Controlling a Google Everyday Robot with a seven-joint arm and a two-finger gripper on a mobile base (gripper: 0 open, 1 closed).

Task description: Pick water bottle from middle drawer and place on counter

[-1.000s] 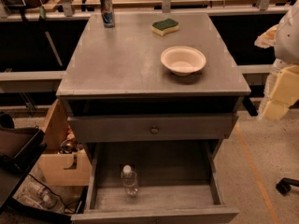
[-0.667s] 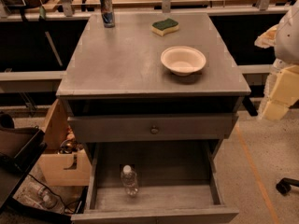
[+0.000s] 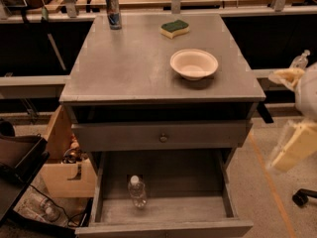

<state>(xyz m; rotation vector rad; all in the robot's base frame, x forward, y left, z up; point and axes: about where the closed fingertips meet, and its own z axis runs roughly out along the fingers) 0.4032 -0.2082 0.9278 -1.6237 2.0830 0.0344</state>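
The jaws hung beyond the right edge of the grey matte desk [image 3: 133, 68], lower than earlier; they were open. The small clear ribbed plastic water bottle [image 3: 137, 195] stayed in the open grey wooden middle drawer [image 3: 188, 182], left of centre, long axis front-to-back, white cap rearward.

High frontal camera looks down on counter [image 3: 133, 63]; gripper [image 3: 275, 121] at right.

The bottle [image 3: 137, 191] is sitting in the drawer [image 3: 183, 208], left of centre, below the counter [image 3: 133, 68]. The can [image 3: 113, 10] is standing at the counter's back left corner. The sponge [image 3: 175, 28] is lying behind the bowl [image 3: 193, 63]. My claw [image 3: 277, 120] is hanging beyond the right edge.
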